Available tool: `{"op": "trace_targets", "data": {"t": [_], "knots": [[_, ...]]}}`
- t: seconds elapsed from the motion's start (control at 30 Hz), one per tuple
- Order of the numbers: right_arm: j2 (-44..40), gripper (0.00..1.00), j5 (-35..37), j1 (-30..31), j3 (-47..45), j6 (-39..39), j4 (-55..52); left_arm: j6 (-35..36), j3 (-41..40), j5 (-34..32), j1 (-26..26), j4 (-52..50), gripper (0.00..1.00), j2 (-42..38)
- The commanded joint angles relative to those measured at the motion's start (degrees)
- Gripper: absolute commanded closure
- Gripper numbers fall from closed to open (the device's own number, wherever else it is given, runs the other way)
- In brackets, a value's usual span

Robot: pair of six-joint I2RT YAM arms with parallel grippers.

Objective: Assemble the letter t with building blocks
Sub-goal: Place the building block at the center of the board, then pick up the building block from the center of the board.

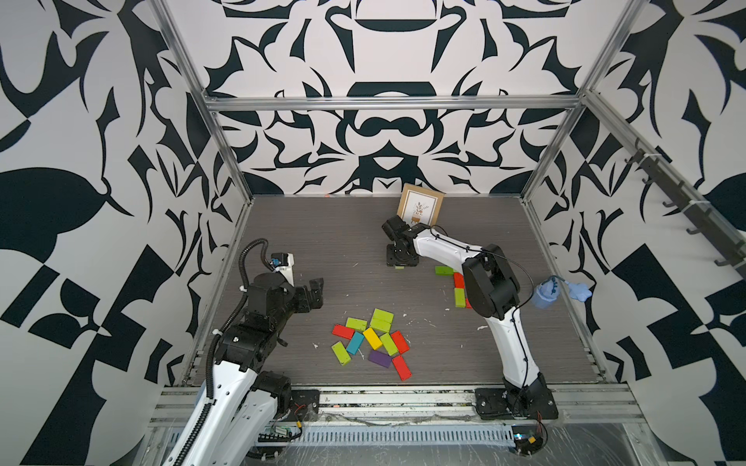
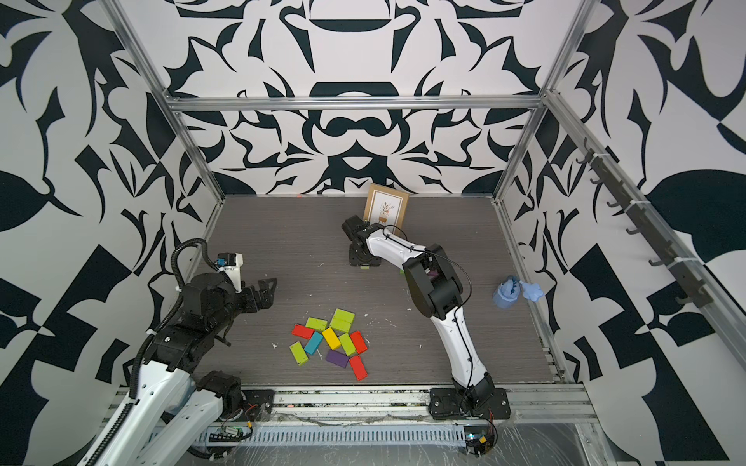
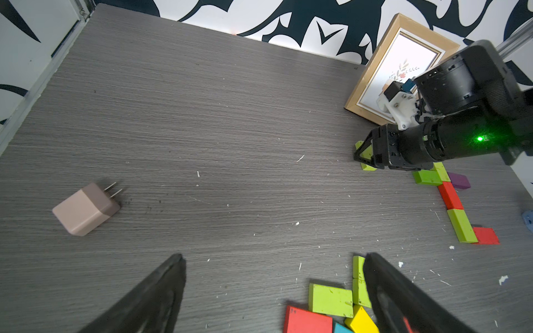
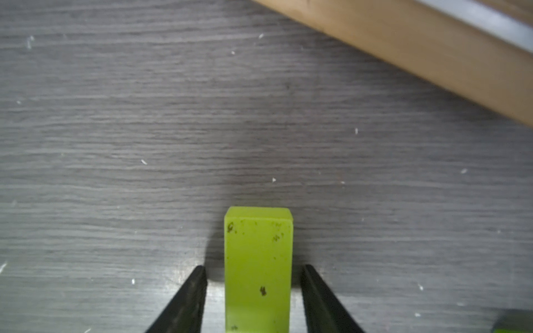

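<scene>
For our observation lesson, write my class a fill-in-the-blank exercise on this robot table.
The small flat block inside the open right claw is lime ____.
The wooden picture frame stands at the patterned back ____.
The pinkish cube-shaped plug charger has ____ metal prongs.
Missing words: green; wall; two.

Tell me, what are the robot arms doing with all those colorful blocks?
They are building a letter T. The right end effector has its jaws open around a lime green block lying on the table near the picture frame, by a partly laid line of red and green blocks. The left end effector hovers open near the loose pile.
</scene>
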Motion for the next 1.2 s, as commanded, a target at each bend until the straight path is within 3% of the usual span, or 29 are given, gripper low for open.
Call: {"op": "trace_targets", "data": {"t": [0.0,0.23,0.37,0.5,0.77,1.17], "knots": [[-4.1,0.38,-1.5,0.0,0.2,-1.8,-2.2,-0.3,-0.1,0.6,0.0,0.3,0.00,-0.6],[-14.9,0.25,-6.1,1.9,-9.9,-15.2,5.5,-0.3,0.0,0.4,0.0,0.0,0.00,-0.5],[-21.0,0.23,-8.4,5.6,-17.8,-29.2,10.0,-0.2,0.2,0.1,0.0,-0.3,0.00,-0.5],[-22.8,0.24,-10.2,8.3,-21.6,-37.9,8.3,-0.2,0.2,-0.3,0.0,-0.6,0.00,-0.7],[-25.5,0.29,-15.1,11.9,-29.5,-46.5,9.5,0.0,0.2,-0.8,0.0,-0.6,0.00,-1.2],[-21.9,0.36,-16.1,14.2,-29.7,-50.8,7.2,0.0,-0.1,-0.7,0.0,-0.1,0.00,-1.4]]}}
